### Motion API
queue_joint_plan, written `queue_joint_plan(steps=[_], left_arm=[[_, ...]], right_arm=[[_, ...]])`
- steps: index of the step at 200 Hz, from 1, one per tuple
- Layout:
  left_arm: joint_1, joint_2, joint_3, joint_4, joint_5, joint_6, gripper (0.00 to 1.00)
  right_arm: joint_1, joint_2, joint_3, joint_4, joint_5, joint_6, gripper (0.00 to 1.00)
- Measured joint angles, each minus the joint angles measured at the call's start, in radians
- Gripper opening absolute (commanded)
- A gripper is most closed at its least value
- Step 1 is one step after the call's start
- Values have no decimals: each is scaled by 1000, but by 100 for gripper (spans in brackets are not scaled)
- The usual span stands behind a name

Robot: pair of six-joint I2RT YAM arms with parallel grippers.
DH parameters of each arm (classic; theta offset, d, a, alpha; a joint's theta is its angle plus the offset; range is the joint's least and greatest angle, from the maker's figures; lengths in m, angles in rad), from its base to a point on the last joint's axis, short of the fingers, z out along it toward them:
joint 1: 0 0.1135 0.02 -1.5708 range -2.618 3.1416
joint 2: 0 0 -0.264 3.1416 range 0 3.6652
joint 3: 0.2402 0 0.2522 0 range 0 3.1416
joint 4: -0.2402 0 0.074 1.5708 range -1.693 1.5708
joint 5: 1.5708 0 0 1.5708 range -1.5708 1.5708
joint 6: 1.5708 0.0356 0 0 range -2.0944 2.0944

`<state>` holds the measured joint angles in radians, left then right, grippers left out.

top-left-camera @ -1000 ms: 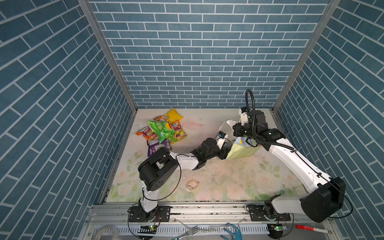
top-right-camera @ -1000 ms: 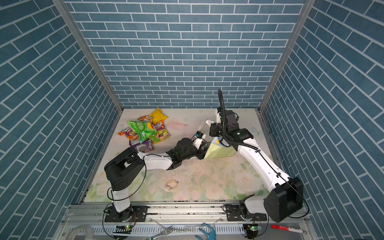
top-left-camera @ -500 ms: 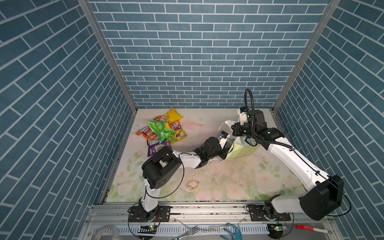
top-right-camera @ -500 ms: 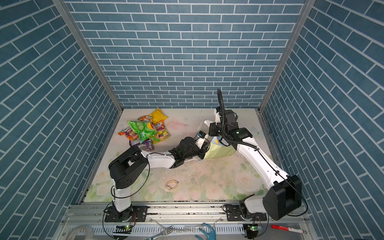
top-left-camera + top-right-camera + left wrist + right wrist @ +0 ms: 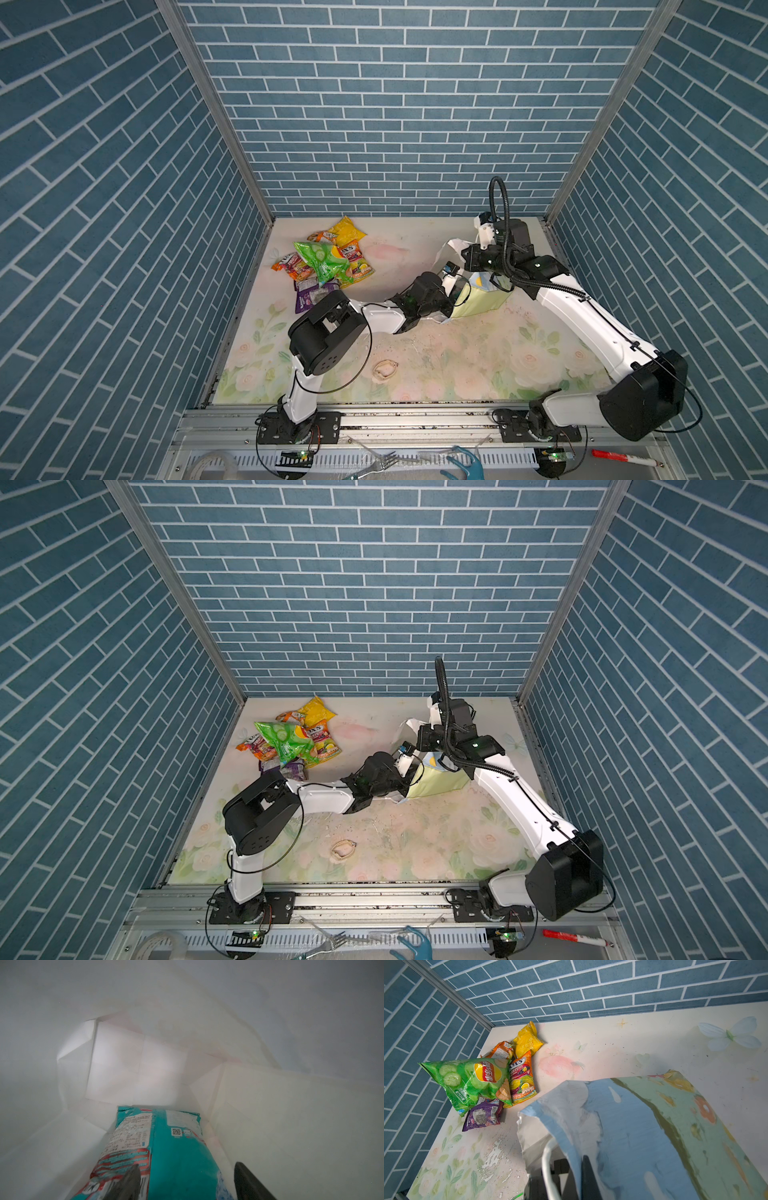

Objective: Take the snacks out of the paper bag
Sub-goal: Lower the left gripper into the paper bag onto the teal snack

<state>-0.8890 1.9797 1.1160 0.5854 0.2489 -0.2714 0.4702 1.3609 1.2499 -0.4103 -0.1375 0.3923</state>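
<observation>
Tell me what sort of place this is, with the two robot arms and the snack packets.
Probably a robot test booth, not a home: blue brick-print wall panels in a metal frame, the left arm and right arm bolted to a rail at the front, and a flower-printed table.

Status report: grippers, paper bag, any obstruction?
Left gripper open, inside paper bag, astride teal packet. Right gripper shut on paper bag rim. No obstruction seen.

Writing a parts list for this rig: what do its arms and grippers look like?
The left arm and right arm have white links, bulky black joint housings and thin black cables. The right adds a ribbed black hose. The left gripper has dark tapered fingers.
</observation>
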Motion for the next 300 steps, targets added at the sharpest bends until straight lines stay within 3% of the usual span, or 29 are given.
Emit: queue_joint_plan(steps=[50,74,151,218,300], left_arm=[[0,36,39,-21,13,-17,80],[0,41,45,-32,14,-27,91],[0,49,64,-80,-47,-31,99],[0,49,60,-113,-214,11,99],[1,166,124,-64,-143,-24,99]], right_arm=[[0,0,0,8,-6,0,0],[0,0,-4,13,-9,-6,0],[0,-12,-51,38,-75,-27,0],[0,-14,-67,44,-104,-31,0],[0,27,-73,48,-134,-31,0]])
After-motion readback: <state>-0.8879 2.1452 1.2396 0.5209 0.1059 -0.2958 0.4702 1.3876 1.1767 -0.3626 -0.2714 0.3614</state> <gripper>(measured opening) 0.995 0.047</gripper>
